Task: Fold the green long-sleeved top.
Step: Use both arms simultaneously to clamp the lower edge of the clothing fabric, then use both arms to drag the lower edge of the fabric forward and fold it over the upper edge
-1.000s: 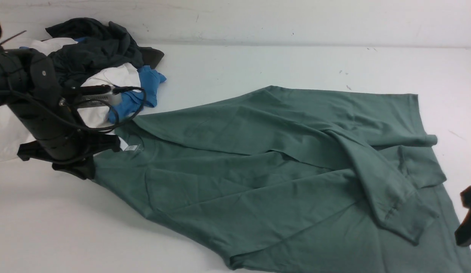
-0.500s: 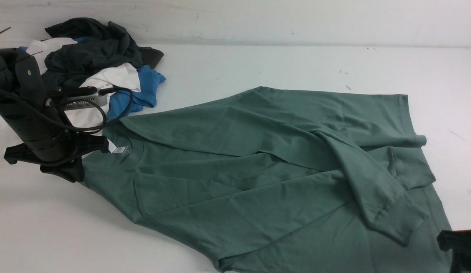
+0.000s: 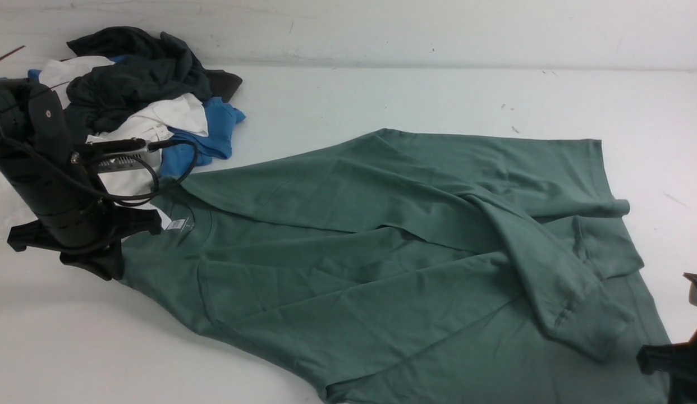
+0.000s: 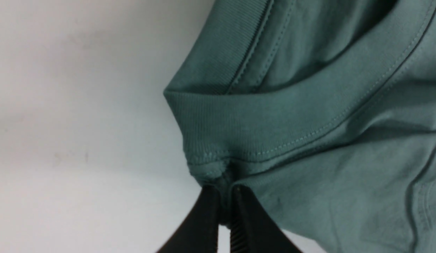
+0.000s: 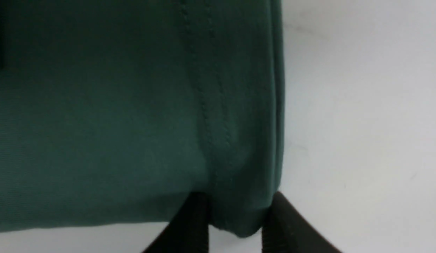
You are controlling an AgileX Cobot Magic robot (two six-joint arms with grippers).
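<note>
Top pulled left; right claw now at the hem.
My left claw is pinched tight on the ribbed collar of the green long-sleeved top. The top lies spread across the tabletop beside the clothes pile, further left than a second ago. My right claw has dropped onto the hem corner, jaws narrowed astride the fabric. I cannot tell whether they grip it.

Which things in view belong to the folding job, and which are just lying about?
Job:
green long-sleeved top
left gripper, pinching its collar
right gripper, jaws astride its edge

Lying about, piled together:
dark charcoal garment
blue garment
white garments
</note>
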